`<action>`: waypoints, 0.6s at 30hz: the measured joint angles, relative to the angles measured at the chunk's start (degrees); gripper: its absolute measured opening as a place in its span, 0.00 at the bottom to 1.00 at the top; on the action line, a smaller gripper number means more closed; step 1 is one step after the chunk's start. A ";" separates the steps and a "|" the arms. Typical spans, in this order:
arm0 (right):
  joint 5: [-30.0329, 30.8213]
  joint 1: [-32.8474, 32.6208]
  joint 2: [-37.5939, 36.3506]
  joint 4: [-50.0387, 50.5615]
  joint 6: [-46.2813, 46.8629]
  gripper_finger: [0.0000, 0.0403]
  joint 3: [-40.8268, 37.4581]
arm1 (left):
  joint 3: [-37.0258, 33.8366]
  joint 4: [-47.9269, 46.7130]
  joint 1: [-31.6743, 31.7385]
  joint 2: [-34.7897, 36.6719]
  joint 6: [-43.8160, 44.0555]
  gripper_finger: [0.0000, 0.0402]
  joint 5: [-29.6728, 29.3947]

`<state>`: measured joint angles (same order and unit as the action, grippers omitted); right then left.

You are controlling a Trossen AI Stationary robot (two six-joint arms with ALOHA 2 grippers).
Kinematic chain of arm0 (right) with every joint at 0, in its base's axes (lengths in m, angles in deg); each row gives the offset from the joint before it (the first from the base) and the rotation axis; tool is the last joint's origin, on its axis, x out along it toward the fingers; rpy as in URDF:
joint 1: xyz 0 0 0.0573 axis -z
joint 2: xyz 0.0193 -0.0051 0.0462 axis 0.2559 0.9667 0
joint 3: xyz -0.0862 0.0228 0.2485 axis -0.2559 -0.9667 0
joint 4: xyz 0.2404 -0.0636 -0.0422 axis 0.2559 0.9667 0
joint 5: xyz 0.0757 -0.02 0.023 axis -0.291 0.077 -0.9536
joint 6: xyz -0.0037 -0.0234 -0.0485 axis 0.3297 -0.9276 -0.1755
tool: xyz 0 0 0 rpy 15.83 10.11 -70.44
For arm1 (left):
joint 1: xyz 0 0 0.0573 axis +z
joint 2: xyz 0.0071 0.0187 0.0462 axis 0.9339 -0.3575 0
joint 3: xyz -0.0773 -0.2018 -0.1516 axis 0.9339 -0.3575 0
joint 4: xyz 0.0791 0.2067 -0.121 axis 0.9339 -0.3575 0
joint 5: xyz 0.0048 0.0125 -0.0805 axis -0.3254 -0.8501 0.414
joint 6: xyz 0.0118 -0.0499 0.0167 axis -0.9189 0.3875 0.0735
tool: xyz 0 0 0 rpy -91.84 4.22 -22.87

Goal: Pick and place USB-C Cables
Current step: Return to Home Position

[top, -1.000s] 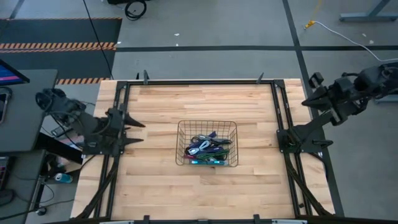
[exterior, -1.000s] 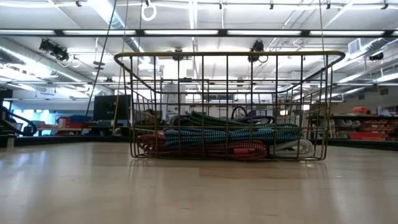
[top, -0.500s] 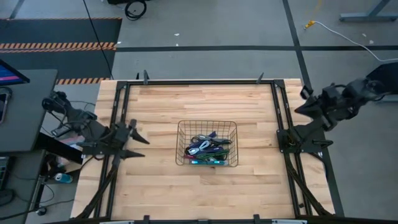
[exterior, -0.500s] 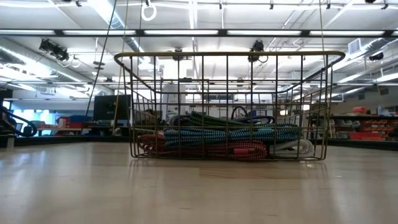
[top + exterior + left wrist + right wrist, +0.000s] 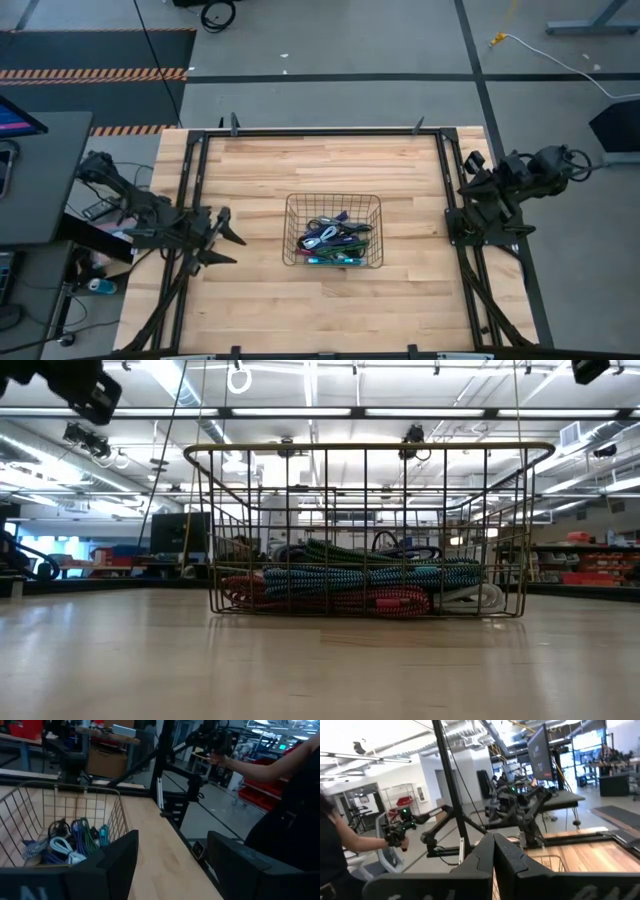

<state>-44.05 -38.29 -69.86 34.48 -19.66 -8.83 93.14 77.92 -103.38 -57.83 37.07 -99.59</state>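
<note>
Left pincer (image 5: pixel 172 859): spread, holding nothing, over the counter (image 5: pixel 300 310) edge. Right pincer (image 5: pixel 493 844): pressed together, holding nothing, at the opposite edge. USB-C Cables (image 5: pixel 335 240): heaped inside the wire basket (image 5: pixel 333 196), between both pincers, well apart from each.

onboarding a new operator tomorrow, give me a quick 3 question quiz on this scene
1. True or false: some USB-C cables lie on the table outside the wire basket.
2. The left tool is: A) open and empty, B) shut on a cable, C) inside the basket.
3. Which arm's tool has its fingers closed together?

Key: 1 false, every cable in view is in the basket; 2 A; 3 the right tool.
</note>
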 joint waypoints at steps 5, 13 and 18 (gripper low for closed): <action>0.16 0.02 -0.01 0.08 -1.28 0.02 0.02 | -3.43 1.07 0.11 1.99 -0.02 0.60 -1.02; 2.24 0.00 -0.01 1.49 -2.82 0.02 0.02 | -4.93 1.00 0.35 4.56 -6.30 0.60 -11.52; 4.23 0.00 -0.01 1.70 -4.98 0.02 0.02 | -4.93 1.09 5.22 6.82 -10.75 0.60 -17.14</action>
<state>-39.82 -38.29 -69.87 36.18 -24.64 -8.81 88.20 79.01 -98.16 -51.00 26.32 -116.72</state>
